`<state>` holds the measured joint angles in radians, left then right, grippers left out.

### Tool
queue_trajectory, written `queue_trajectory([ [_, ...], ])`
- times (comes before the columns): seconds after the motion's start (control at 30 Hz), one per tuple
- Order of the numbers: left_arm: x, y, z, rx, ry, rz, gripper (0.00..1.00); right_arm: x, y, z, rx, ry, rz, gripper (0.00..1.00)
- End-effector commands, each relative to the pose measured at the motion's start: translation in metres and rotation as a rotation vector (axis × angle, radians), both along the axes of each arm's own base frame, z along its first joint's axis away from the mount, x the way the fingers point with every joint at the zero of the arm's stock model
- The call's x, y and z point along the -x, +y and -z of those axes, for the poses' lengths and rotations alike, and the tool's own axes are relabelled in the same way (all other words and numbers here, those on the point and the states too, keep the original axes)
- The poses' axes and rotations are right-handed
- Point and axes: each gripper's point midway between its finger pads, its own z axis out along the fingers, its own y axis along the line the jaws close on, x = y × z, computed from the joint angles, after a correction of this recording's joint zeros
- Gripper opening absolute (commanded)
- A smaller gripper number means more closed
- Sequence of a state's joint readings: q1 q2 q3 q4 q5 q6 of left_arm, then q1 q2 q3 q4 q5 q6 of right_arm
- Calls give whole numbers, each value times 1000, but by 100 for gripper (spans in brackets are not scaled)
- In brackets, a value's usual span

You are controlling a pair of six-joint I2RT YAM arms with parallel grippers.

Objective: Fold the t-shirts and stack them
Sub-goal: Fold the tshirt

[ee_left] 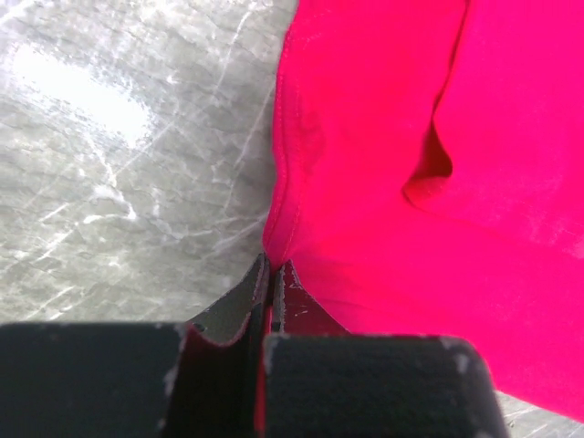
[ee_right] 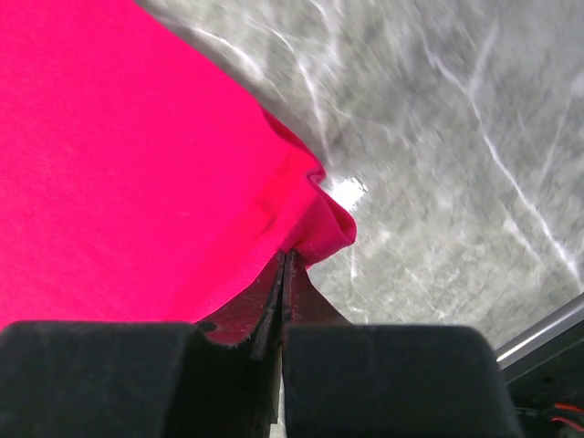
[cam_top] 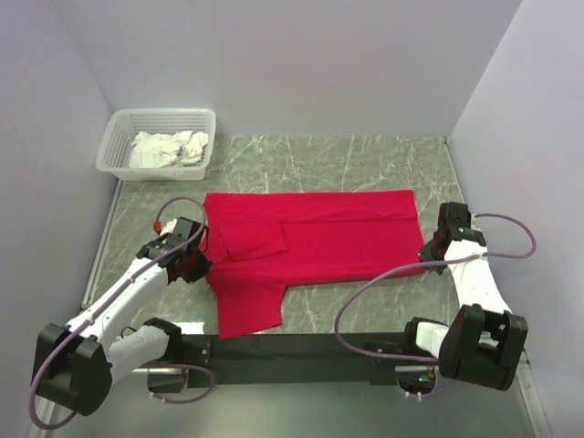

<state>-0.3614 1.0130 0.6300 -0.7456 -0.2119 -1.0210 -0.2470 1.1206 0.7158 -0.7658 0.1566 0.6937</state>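
Note:
A bright red t-shirt [cam_top: 310, 242] lies spread on the grey marbled table, its far side folded over toward the middle and one sleeve hanging toward the near edge. My left gripper [cam_top: 196, 260] is shut on the shirt's left edge; the wrist view shows the red fabric [ee_left: 383, 182] pinched between the closed tips [ee_left: 272, 266]. My right gripper [cam_top: 431, 254] is shut on the shirt's near right corner; its wrist view shows the hem [ee_right: 137, 164] bunched at the closed tips [ee_right: 285, 255].
A white lattice basket [cam_top: 119, 137] holding crumpled white cloth [cam_top: 169, 149] stands at the far left corner. White walls enclose the table on three sides. A black rail [cam_top: 301, 347] runs along the near edge between the arm bases.

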Motion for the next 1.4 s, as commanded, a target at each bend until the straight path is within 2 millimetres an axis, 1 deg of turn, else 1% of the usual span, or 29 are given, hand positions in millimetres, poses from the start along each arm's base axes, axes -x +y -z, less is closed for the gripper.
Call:
queue_trajectory([
  [0.0, -16, 0, -16, 8, -40, 31, 1, -25, -16, -19, 71, -32, -48, 0],
  [0.03, -17, -2, -16, 14, -27, 41, 1, -28, -15, -16, 63, -20, -60, 0],
  [0.07, -24, -4, -23, 20, -41, 46, 1, -32, -15, -16, 62, -17, -70, 0],
  [0.1, -26, -4, -25, 17, -41, 53, 1, -37, -15, -20, 65, -25, -79, 0],
  [0.13, -28, -5, -27, 12, -40, 63, 1, -40, -16, -19, 67, -14, -88, 0],
  [0.17, -32, -4, -29, 9, -34, 63, 1, -45, -17, -23, 71, -26, -94, 0],
  [0.23, -37, -4, -31, 0, -30, 72, 1, -51, -16, -22, 66, -24, -105, 0],
  [0.27, -41, -2, -34, -5, -37, 65, 1, -56, -17, -26, 70, -35, -110, 0],
  [0.33, -46, 0, -33, -15, -34, 67, 1, -63, -14, -24, 63, -32, -128, 0],
  [0.37, -47, 2, -32, -13, -29, 64, 1, -68, -15, -27, 71, -38, -130, 0],
  [0.43, -52, 2, -28, -21, -14, 71, 1, -72, -14, -23, 72, -18, -141, 0],
  [0.47, -55, 3, -29, -23, -15, 68, 1, -78, -15, -25, 76, -24, -140, 0],
  [0.57, -63, 4, -26, -28, -6, 71, 1, -86, -14, -23, 72, -23, -148, 0],
  [0.73, -79, 7, -25, -48, 1, 79, 1, -96, -15, -16, 69, -10, -157, 0],
  [0.77, -81, 9, -25, -52, 0, 74, 1, -100, -16, -19, 73, -17, -158, 0],
  [0.83, -85, 11, -24, -59, 7, 78, 1, -104, -16, -17, 68, -7, -164, 0],
  [0.9, -87, 14, -24, -61, 8, 76, 1, -111, -14, -20, 77, -18, -173, 0],
  [1.0, -89, 18, -22, -65, 9, 69, 1, -118, -13, -17, 86, -9, -184, 0],
  [1.1, -88, 20, -18, -62, 16, 62, 1, -122, -11, -8, 80, 10, -193, 0],
  [1.2, -88, 20, -12, -54, 28, 57, 1, -124, -10, -4, 85, 17, -196, 0],
  [1.23, -86, 20, -8, -55, 38, 59, 1, -126, -10, -2, 87, 18, -197, 0],
  [1.37, -87, 20, 2, -50, 50, 53, 1, -125, -12, 9, 89, 38, -187, 0],
])
